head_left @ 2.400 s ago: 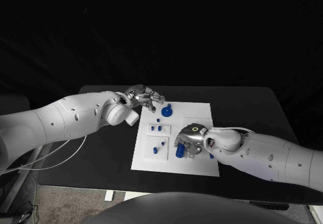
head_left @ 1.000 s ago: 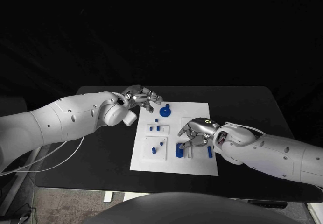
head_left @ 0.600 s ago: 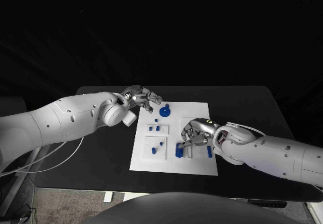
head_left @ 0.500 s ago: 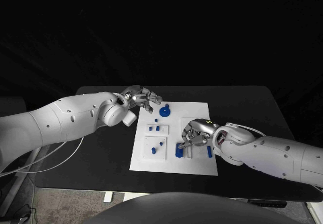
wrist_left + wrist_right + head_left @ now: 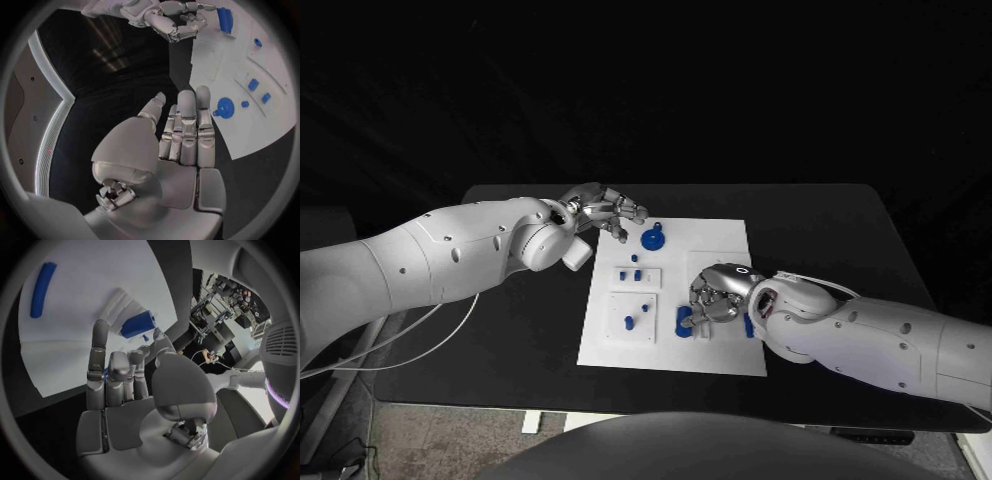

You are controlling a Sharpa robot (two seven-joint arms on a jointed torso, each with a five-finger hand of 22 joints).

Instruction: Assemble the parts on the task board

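- Head view puts the task board (image 5: 718, 350) at the middle of the black desk (image 5: 834, 230), and every place below is given from that board.
- Right hand (image 5: 713, 297) hangs over the board's near right part, fingers curled down toward a thick blue cylinder (image 5: 685, 320) lying beside a raised white fixture.
- Whether those fingers still pinch anything I cannot tell: the right wrist view shows the right hand (image 5: 122, 375) with its fingers half bent, the blue cylinder (image 5: 137, 323) just past the fingertips, and no clear contact.
- A long blue rod (image 5: 40, 288) lies flat on the board, well apart from the cylinder.
- Left hand (image 5: 606, 211) hovers at the board's far left corner; the left wrist view shows its fingers (image 5: 187, 125) straight and together, holding nothing.
- A blue disc with a centre hub (image 5: 655, 238) sits near that far corner, with small blue pieces (image 5: 635, 272) on the board's left side.
- Judgement: the step in hand is drawing the right hand away from the cylinder just set down.
- To do it well, raise the right hand squarely, keep thumb and finger off the cylinder's sides, and keep clear of the white fixture so the part does not roll.
- Lift straight before any turning.
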